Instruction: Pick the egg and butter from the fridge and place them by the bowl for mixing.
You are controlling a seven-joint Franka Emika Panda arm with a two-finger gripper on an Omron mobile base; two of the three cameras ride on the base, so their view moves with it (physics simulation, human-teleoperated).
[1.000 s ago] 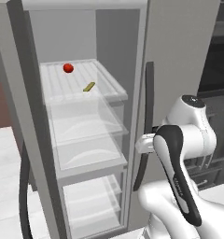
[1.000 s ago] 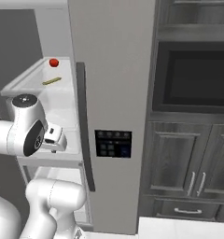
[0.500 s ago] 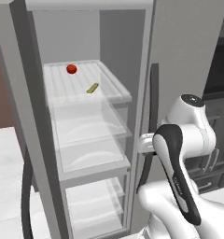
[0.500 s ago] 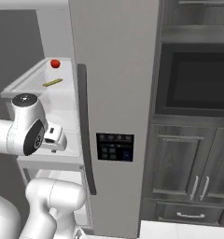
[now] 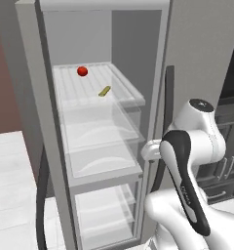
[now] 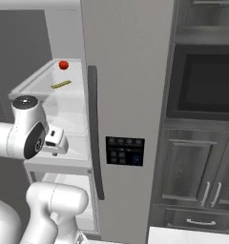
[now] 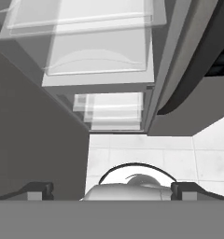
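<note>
The gripper (image 7: 112,189) stands with its jaws released, spread wide and grasping nothing; its two dark tips show far apart at the bottom of the hand view, which looks down past the lower translucent shelves (image 7: 111,109) to the tiled floor (image 7: 146,156). In the base views the hand (image 6: 54,140) sits folded in close to the arm, level with the middle of the open fridge (image 5: 114,146), beside the long dark handle (image 6: 95,138) and well below the items.

The butter (image 5: 105,91), a thin yellowish stick, lies flat on the top shelf (image 5: 124,88), toward its front. A red ball (image 5: 82,71) rests further back on the same shelf, apart from the butter. The egg and the bowl cannot be located from these views.

Judgement: the task is at its opening step, the approach to the first pick. Nothing has been lifted yet. The next move calls for raising the hand to the top shelf, turning it to face into the compartment, and lining the jaws across the narrow width of the butter while keeping clear of the red ball.
</note>
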